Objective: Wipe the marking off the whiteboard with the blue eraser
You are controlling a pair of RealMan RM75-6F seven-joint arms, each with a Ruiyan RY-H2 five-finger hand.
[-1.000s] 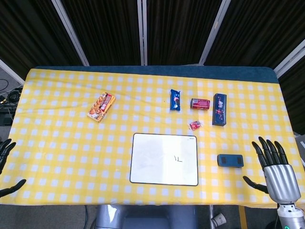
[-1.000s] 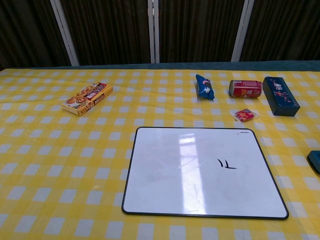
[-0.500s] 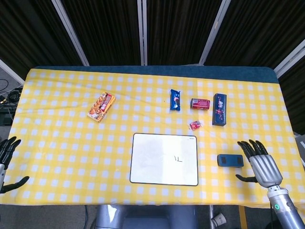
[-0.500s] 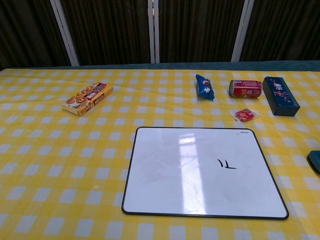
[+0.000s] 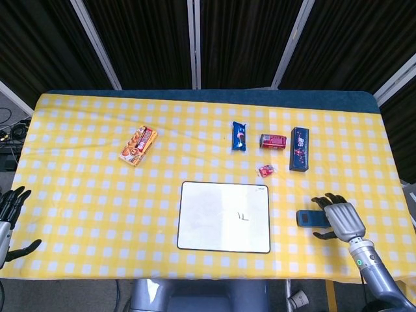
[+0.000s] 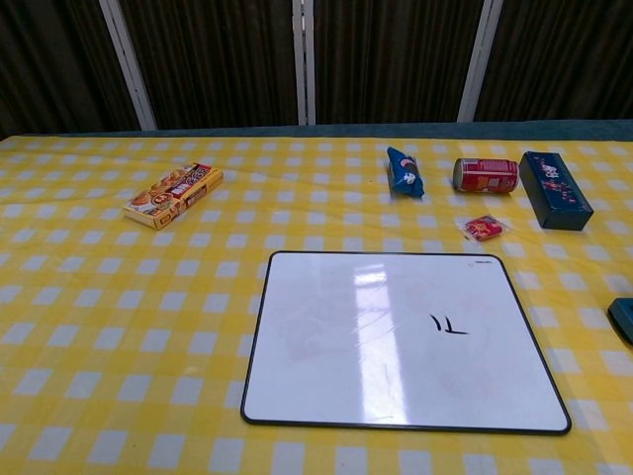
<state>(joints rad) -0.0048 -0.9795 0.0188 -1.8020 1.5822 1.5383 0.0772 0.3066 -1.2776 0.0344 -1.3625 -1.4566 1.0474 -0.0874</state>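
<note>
- At the middle of the table (image 5: pixel 78 188), on a yellow-and-white checked cloth, lies the whiteboard (image 5: pixel 223 216), flat, with a dark rim.
- On the whiteboard's right half sits the marking (image 5: pixel 242 216), a small black scrawl; in the chest view it shows at about 3 o'clock from the board's centre (image 6: pixel 449 324).
- At 3 o'clock from the whiteboard, just off its right edge, lies the blue eraser (image 5: pixel 308 218), flat on the cloth; the chest view catches only its corner at the frame's right border (image 6: pixel 624 319).
- The right robot hand (image 5: pixel 338 218) is at the eraser's right end, its dark fingers (image 5: pixel 321 202) reaching over that end; whether they touch or grip the eraser I cannot tell.
- The left robot hand (image 5: pixel 12 214) shows at the far left edge of the head view, at 9 o'clock from the board and well apart from it, fingers spread and holding nothing.
- At 12 to 1 o'clock from the board stand a blue snack packet (image 5: pixel 239 136), a red can (image 5: pixel 273 141) lying on its side, a dark blue box (image 5: pixel 298 149) and a small red wrapped sweet (image 5: pixel 266 170) nearest the board.
- At 10 o'clock lies an orange biscuit box (image 5: pixel 138 145), tilted.
</note>
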